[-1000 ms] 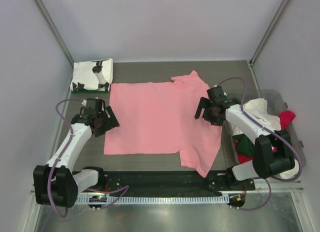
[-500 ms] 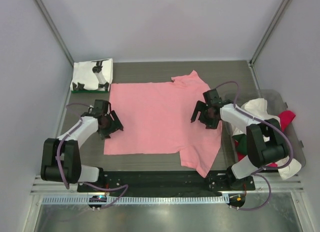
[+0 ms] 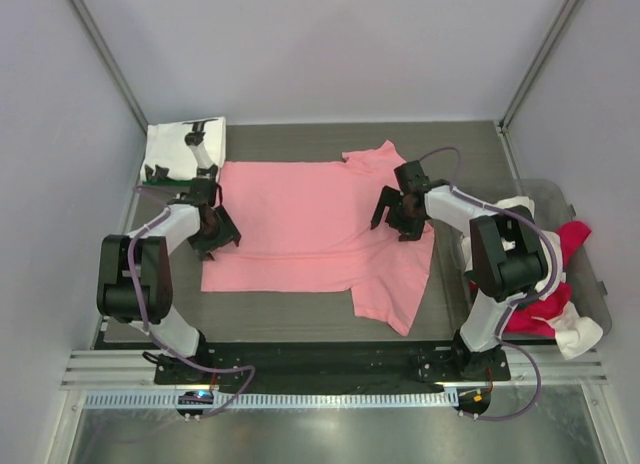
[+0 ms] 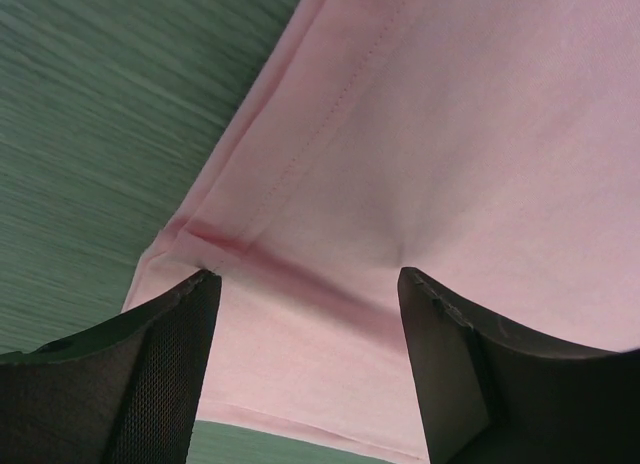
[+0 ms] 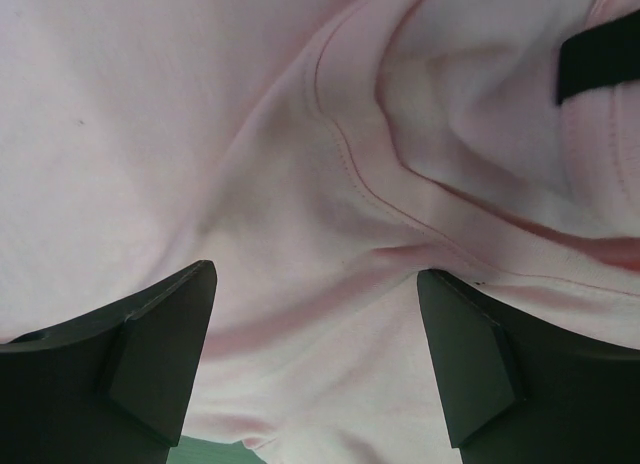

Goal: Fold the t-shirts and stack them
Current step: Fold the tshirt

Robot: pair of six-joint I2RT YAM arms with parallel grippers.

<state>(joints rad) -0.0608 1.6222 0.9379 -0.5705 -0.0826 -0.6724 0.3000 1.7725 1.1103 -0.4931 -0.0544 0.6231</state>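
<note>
At the pink t-shirt (image 3: pixel 300 219), left gripper (image 3: pixel 215 230) and right gripper (image 3: pixel 396 212) moved inward.

Heaped tees (image 3: pixel 575 236) partly behind right arm (image 3: pixel 497 256)

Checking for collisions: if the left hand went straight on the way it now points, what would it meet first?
The salmon-pink t-shirt, near its hem: the left hand points at it, open. Whether it already touches the cloth is unclear.
</note>
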